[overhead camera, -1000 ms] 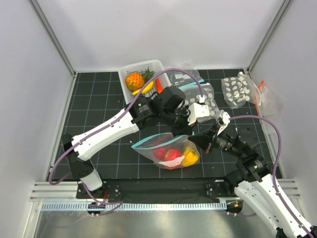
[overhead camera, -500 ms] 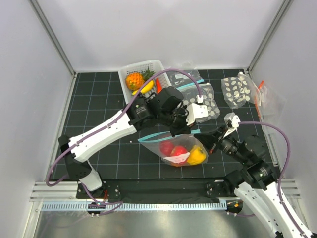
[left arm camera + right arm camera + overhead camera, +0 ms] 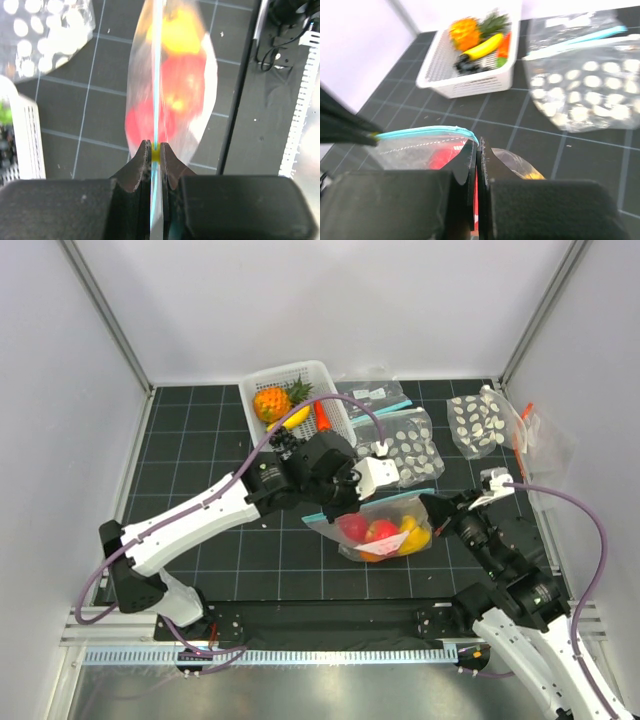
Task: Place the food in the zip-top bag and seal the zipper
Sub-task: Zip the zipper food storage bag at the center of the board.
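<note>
between left fingers [image 3: 144,167] and right fingers [image 3: 469,170], both clamped on it, taut teal zipper [image 3: 402,497] above red-yellow food [image 3: 382,532]

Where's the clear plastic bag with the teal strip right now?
In the top view, the clear plastic bag is right of centre, its teal strip pinched by the left gripper and right gripper, in front of the white-dotted bags.

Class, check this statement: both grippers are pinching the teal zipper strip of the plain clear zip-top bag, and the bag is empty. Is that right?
Not quite. The zip-top bag is not empty: red and yellow toy fruits sit inside it, as the left wrist view shows. The rest holds: the left gripper and the right gripper are each shut on the teal zipper.
</note>
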Controlling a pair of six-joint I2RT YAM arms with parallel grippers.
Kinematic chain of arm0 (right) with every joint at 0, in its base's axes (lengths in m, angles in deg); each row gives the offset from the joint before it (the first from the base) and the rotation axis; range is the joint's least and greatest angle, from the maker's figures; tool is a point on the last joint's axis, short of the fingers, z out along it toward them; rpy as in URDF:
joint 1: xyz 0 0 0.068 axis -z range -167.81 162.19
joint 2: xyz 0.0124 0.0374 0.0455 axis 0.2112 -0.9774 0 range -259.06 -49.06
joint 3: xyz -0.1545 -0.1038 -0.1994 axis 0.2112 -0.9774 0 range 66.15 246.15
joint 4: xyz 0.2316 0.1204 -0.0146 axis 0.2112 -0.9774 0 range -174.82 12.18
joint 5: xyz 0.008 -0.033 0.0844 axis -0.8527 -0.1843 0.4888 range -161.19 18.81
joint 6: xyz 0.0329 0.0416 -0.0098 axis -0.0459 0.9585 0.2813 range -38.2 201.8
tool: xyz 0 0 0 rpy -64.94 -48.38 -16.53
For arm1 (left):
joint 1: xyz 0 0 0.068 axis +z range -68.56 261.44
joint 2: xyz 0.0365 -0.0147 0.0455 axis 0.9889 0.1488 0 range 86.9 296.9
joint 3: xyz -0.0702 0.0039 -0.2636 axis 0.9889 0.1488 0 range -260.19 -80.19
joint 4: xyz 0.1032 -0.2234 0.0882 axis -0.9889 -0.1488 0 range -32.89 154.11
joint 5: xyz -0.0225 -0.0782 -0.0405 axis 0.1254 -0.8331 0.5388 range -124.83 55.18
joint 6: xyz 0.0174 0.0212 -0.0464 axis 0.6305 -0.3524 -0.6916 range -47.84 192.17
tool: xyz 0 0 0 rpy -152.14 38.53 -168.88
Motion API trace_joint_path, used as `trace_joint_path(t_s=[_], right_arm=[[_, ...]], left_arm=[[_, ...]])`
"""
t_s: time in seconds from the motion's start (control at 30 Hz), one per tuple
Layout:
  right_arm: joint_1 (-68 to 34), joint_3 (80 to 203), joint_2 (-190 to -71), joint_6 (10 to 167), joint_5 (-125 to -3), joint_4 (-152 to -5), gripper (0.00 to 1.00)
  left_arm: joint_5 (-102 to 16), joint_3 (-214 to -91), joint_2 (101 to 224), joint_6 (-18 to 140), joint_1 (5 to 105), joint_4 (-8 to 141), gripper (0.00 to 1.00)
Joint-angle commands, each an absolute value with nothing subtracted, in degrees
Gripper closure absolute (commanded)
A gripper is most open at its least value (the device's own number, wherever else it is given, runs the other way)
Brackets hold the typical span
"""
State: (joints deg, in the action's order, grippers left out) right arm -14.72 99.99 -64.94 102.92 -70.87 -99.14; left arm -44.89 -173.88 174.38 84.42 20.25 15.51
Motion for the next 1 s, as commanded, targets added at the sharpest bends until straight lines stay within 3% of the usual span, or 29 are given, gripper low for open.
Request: trace_joint_path(t_s=[0.0, 0.3, 0.7, 0.97], right_arm=[[-14.18, 104.99, -65.49, 101.84, -86.38, -99.70, 0.99], [-14.26, 107.46, -70.94, 101.13, -98.69, -102.79, 0.99], [-14.18, 106.66, -77.53, 102.45, -94.66, -96.20, 0.99], [-14.26, 107.63, -90.69, 102.36, -86.14, -83.74, 0.99]], left_arm=[[-40.19, -170.90, 168.74, 81.05, 21.41, 10.23, 1.00], [-37.29, -161.59, 160.38, 76.83, 23.25, 10.49, 1.00], [-40.35, -155.07, 154.84, 70.59, 32.12, 11.72, 1.00], [-40.98, -155.07, 154.04, 69.62, 41.27, 13.13, 1.00]])
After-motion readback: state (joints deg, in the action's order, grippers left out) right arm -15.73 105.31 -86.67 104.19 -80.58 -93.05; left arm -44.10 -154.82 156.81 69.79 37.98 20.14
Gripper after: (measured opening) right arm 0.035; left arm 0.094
